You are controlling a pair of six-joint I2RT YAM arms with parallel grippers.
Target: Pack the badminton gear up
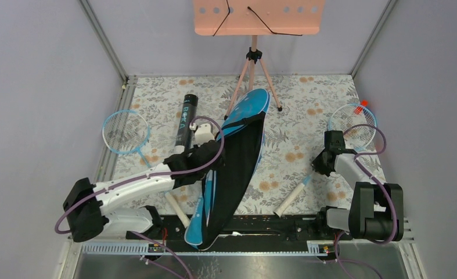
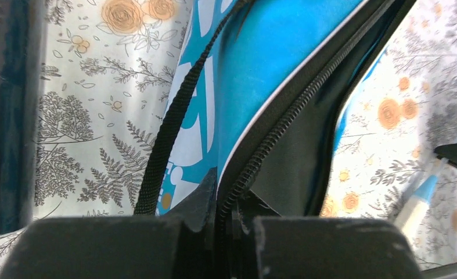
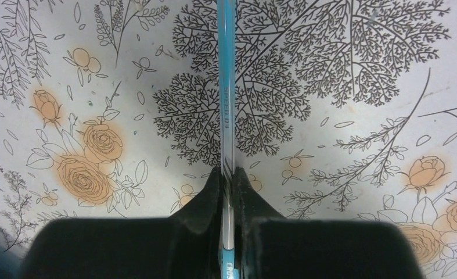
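One racket (image 1: pixel 125 131) lies far left on the table, with the black tube (image 1: pixel 185 121) just beside it. The left gripper (image 2: pixel 226 214) is clamped on the blue bag (image 1: pixel 246 113) at its zipper edge, apparently to hold the mouth open. At right, the right gripper (image 3: pixel 229 189) pinches the second racket (image 3: pixel 226 87) by its shaft, probably to carry it to the bag.

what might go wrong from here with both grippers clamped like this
The right gripper pinches only the thin racket shaft, so it could swivel or slip when lifted. The left gripper holds the blue bag by its zipper edge alone. If that slips, the opening may fall shut.
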